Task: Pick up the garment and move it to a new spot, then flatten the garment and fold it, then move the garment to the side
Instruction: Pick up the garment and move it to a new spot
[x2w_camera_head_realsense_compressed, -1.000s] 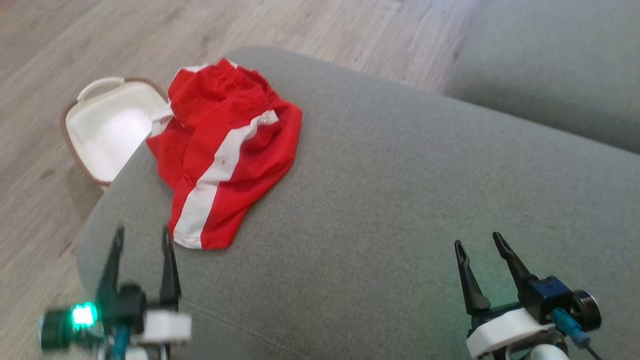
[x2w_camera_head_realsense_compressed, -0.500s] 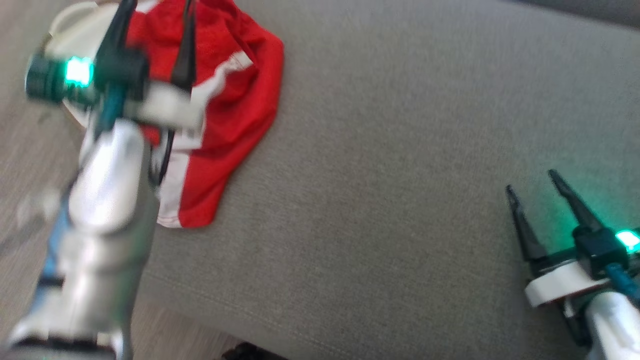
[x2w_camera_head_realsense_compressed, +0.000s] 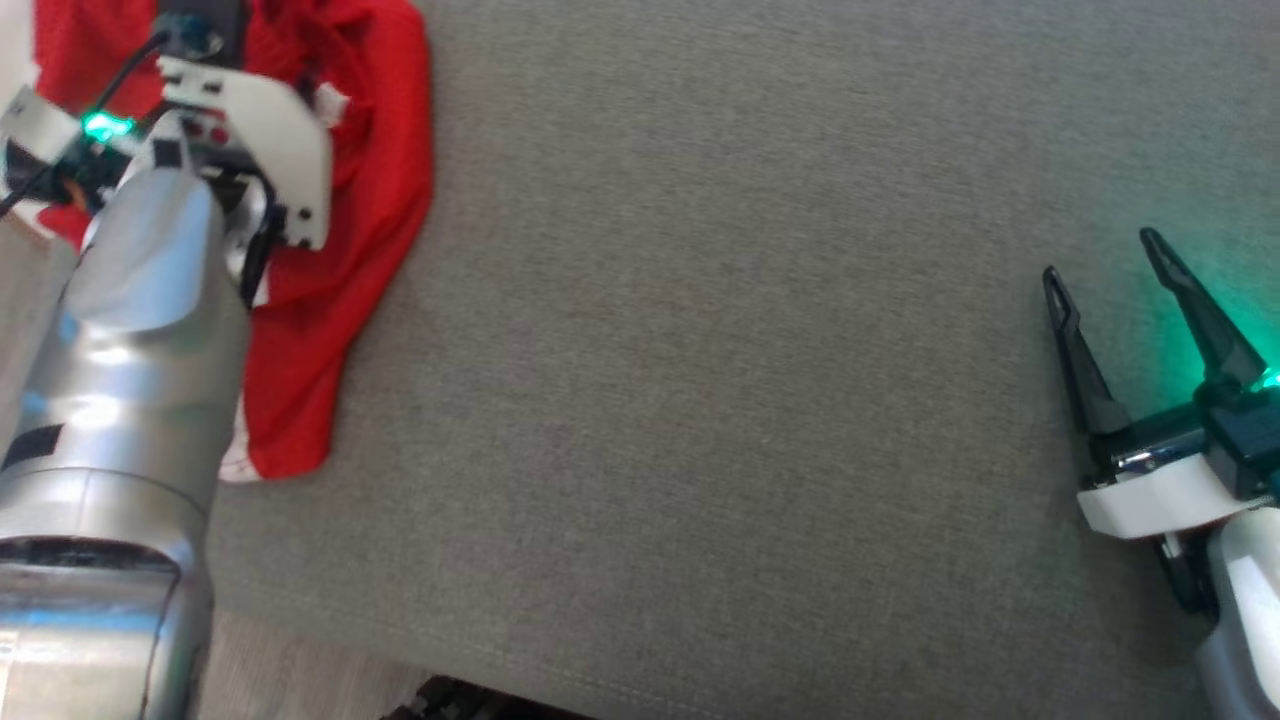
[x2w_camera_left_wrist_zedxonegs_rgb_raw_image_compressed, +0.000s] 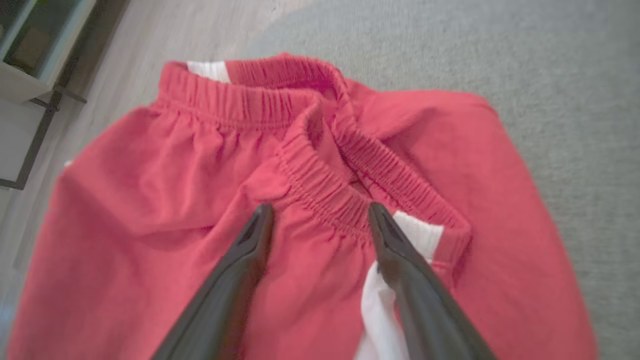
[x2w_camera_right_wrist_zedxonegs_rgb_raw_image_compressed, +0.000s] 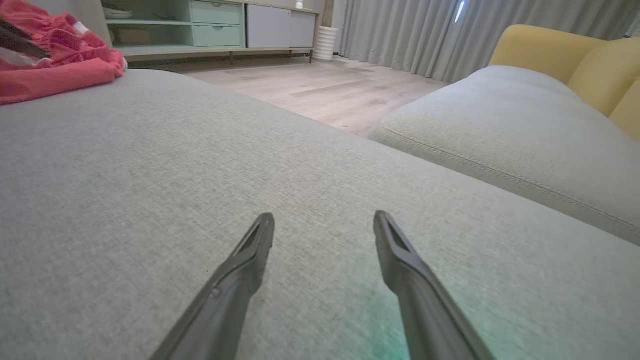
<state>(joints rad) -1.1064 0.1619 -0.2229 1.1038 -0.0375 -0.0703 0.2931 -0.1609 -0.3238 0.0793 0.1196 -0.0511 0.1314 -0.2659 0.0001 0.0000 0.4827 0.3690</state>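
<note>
Jaws of the left gripper (x2w_camera_left_wrist_zedxonegs_rgb_raw_image_compressed: 320, 210) stood wide apart and held nothing. Their two tips straddled a gathered fold of the elastic waistband (x2w_camera_left_wrist_zedxonegs_rgb_raw_image_compressed: 320, 187) of the garment (x2w_camera_left_wrist_zedxonegs_rgb_raw_image_compressed: 150, 200), red shorts with a white side stripe. Whether the tips touched the cloth could not be told. In the head view this gripper's fingers were cut off by the top edge, and the pale left forearm (x2w_camera_head_realsense_compressed: 130, 380) covered much of the shorts. Jaws of the right gripper (x2w_camera_head_realsense_compressed: 1100, 258) were equally wide and empty, low over bare fabric of the grey cushion (x2w_camera_head_realsense_compressed: 700, 350), well apart from the garment. The garment lay crumpled at the cushion's left end, and its far part ran out of the head view. Beyond, the right wrist view showed wood floor (x2w_camera_right_wrist_zedxonegs_rgb_raw_image_compressed: 325, 90), a second grey cushion (x2w_camera_right_wrist_zedxonegs_rgb_raw_image_compressed: 500, 125), a yellow chair (x2w_camera_right_wrist_zedxonegs_rgb_raw_image_compressed: 550, 55) cut by the frame, a pale green cabinet (x2w_camera_right_wrist_zedxonegs_rgb_raw_image_compressed: 210, 25) and curtains (x2w_camera_right_wrist_zedxonegs_rgb_raw_image_compressed: 400, 35).
</note>
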